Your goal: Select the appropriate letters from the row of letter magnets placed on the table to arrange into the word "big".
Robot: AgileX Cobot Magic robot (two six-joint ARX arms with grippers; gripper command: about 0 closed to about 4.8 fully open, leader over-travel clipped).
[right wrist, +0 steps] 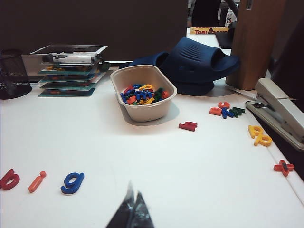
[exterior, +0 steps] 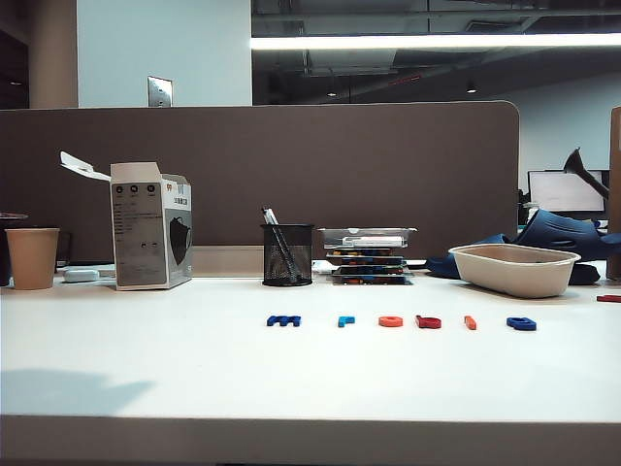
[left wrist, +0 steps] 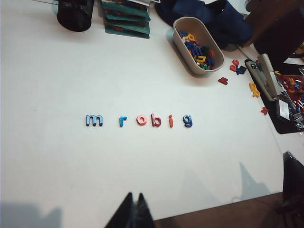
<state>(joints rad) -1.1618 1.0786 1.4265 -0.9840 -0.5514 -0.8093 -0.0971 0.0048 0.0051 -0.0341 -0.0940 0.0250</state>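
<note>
Six magnets: the row of letter magnets (left wrist: pixel 139 120) lies across the middle of the wide white desk (left wrist: pixel 71 180), reading m, r, o, b, i, g, all untouched.
Wanted letters: the dark red plastic b (left wrist: pixel 156 121), the short orange bar i (left wrist: pixel 171 121) and the dark blue looped g (left wrist: pixel 188 121) sit side by side at the row's end nearest the beige tub of spare letters (left wrist: pixel 186 45).
Left tool (left wrist: pixel 133 211): high over the near desk edge, tips together, holding nothing.
Right tool (right wrist: pixel 131 212): over the desk near the g, tips together, empty.
Step in hand: probably the approach to the first letter.
Doing it well: open the tips before descending, straddle one flat letter squarely, and avoid nudging its neighbours.
</note>
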